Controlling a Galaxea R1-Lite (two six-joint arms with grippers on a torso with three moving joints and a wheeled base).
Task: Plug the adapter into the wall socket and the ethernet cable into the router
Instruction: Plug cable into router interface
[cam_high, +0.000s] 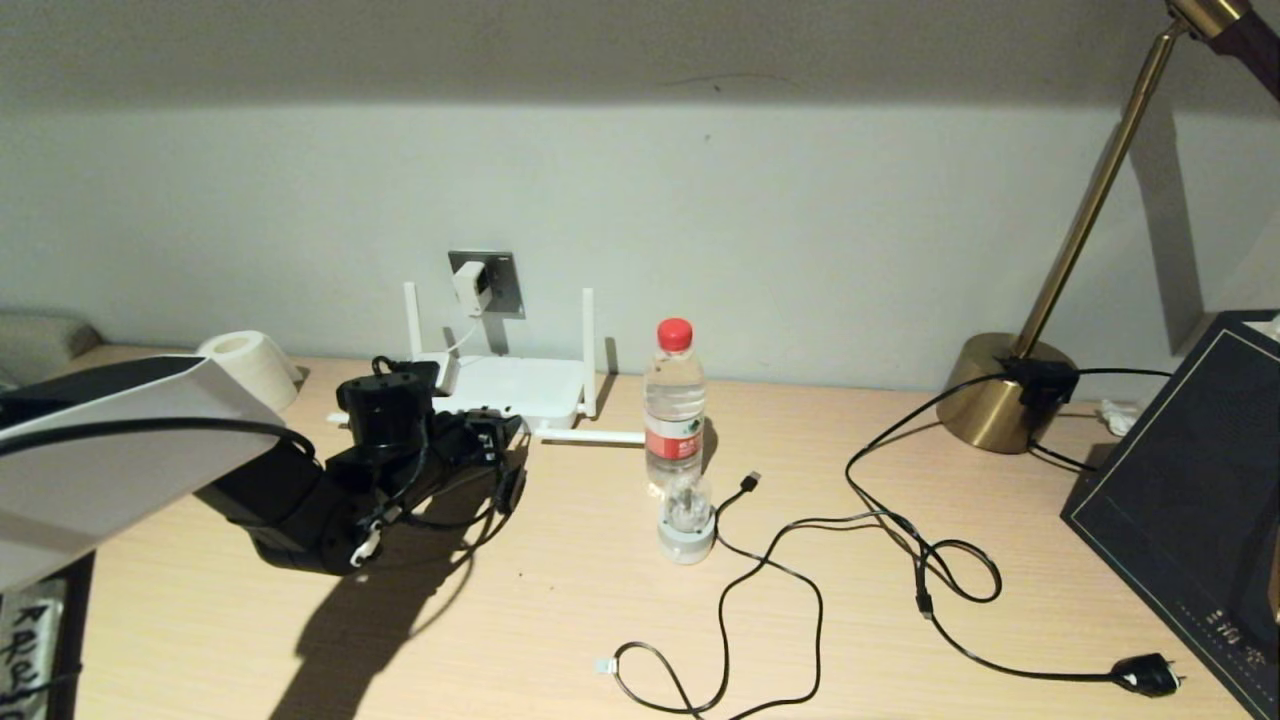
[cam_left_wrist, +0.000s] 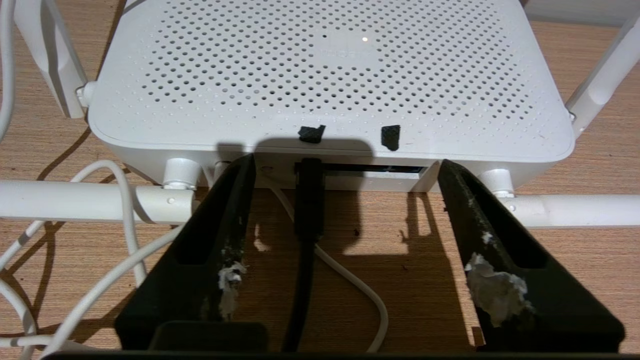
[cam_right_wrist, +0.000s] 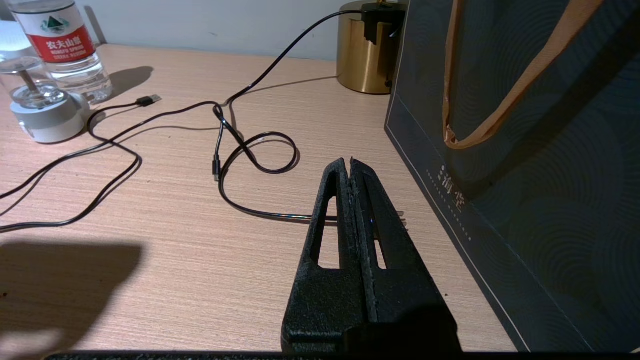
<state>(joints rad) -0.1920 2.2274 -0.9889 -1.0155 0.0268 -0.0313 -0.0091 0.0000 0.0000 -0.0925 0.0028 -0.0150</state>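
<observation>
at the surface (cam_high: 560, 620)'s back edge, left end effector (cam_left_wrist: 345, 170) spread around the seated ethernet cable (cam_left_wrist: 310, 200); best withdrawn straight from the router (cam_left_wrist: 330, 75).

Noted: router (cam_left_wrist: 330, 75) of matt white plastic, top perforated with fine holes; table (cam_high: 560, 620) of pale wood-grain laminate, lightly textured; wall socket (cam_high: 500, 285) plate of grey brushed-metal look; lamp base (cam_high: 985, 395) of glossy brass-coloured metal; bottle (cam_high: 674, 410) of clear plastic, red cap, paper-like label; bag (cam_right_wrist: 540, 165) of dark matt embossed paper; left gripper (cam_left_wrist: 345, 210) fingers (cam_left_wrist: 220, 240) of rough black plastic, scuffed white.
</observation>
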